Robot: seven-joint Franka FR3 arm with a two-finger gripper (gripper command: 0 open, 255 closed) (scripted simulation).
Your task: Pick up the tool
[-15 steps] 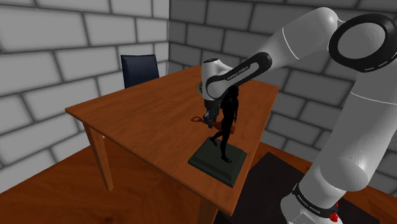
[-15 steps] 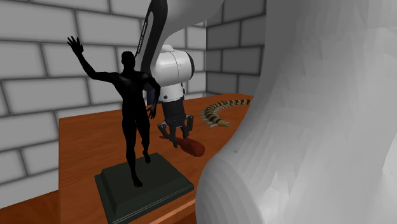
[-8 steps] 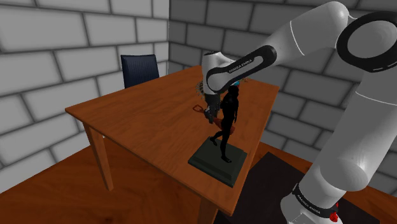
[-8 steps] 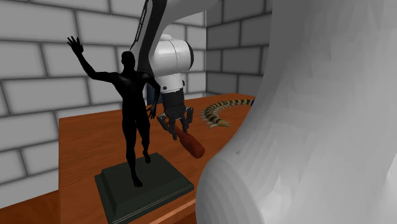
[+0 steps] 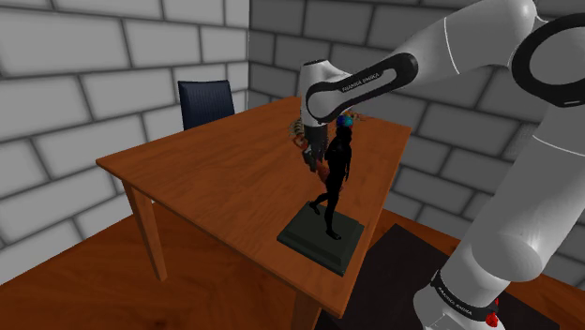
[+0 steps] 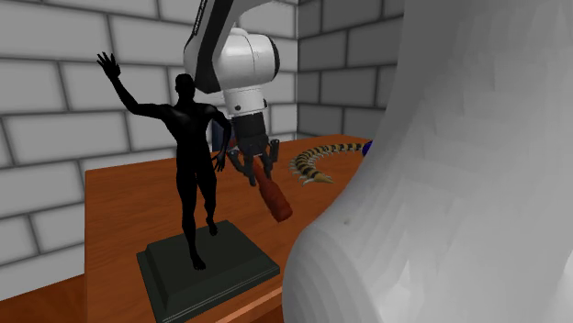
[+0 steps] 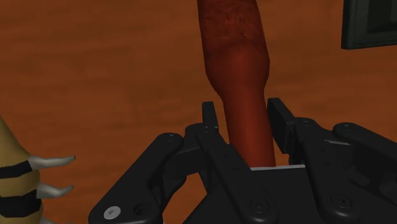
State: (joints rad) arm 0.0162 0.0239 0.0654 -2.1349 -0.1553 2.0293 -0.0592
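The tool (image 7: 238, 76) is a reddish-brown rod with a rounded end. My black gripper (image 7: 243, 121) is shut on its upper part, one finger on each side. In the second exterior view the tool (image 6: 274, 199) hangs slanted below the gripper (image 6: 254, 168), clear of the brown table (image 6: 129, 197). In the shoulder view the gripper (image 5: 313, 159) holds the tool (image 5: 322, 172) above the table (image 5: 216, 169), right beside the black figurine (image 5: 335, 178), which partly hides it.
The black human figurine (image 6: 188, 156) stands on a dark square base (image 6: 207, 264) near the table's edge. A striped, spiked curved object (image 6: 317, 161) lies behind the gripper. A dark blue chair (image 5: 205, 100) stands at the table's far side. Grey brick walls surround.
The gripper has risen from the table top with the tool held in it. The tool now hangs in the air, slanted; the figurine has not moved.
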